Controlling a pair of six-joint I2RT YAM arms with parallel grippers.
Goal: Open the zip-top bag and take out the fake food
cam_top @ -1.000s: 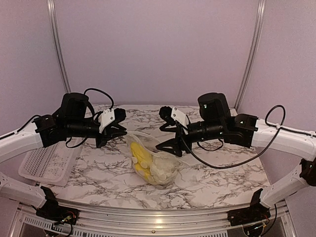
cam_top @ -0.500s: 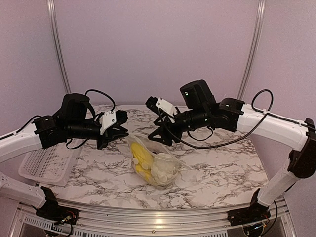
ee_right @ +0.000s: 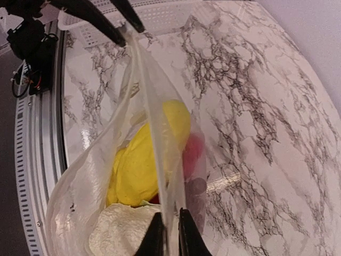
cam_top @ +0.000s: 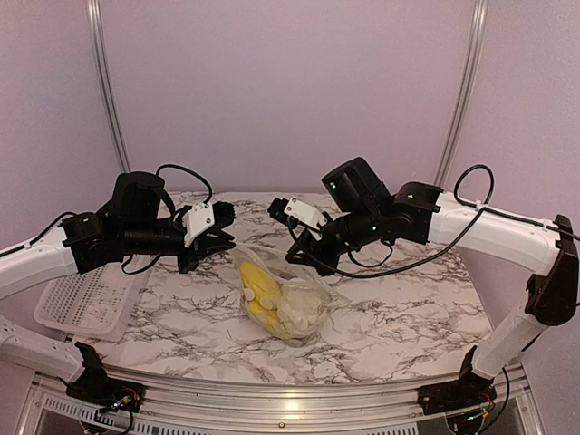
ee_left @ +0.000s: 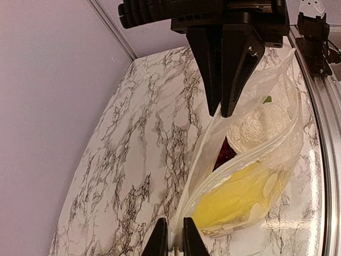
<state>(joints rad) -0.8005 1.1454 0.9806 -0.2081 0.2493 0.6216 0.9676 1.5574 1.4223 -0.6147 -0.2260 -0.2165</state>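
Note:
The clear zip-top bag (cam_top: pixel 283 304) hangs low over the marble table between both arms. Inside is the fake food: a yellow banana-like piece (cam_top: pixel 257 288), a cream knobbly lump (cam_top: pixel 304 310), a dark red grape bunch (ee_left: pixel 225 152) and a red round piece (ee_right: pixel 193 149). My left gripper (cam_top: pixel 230 246) is shut on the bag's top edge at its left end, with the strip pinched between the tips (ee_left: pixel 171 237). My right gripper (cam_top: pixel 295 256) is shut on the top edge at the other end, the plastic held between its fingers (ee_right: pixel 170 228). The bag's mouth gapes slightly between the two grips.
A white lattice basket (cam_top: pixel 86 304) stands at the table's left edge, also at the top of the right wrist view (ee_right: pixel 160 13). An aluminium rail (cam_top: pixel 272 399) runs along the near edge. Purple walls close in the back and sides.
My right arm swung left and down to the bag's top edge, and its gripper went from open to shut on the plastic. The left arm and its grip stayed still.

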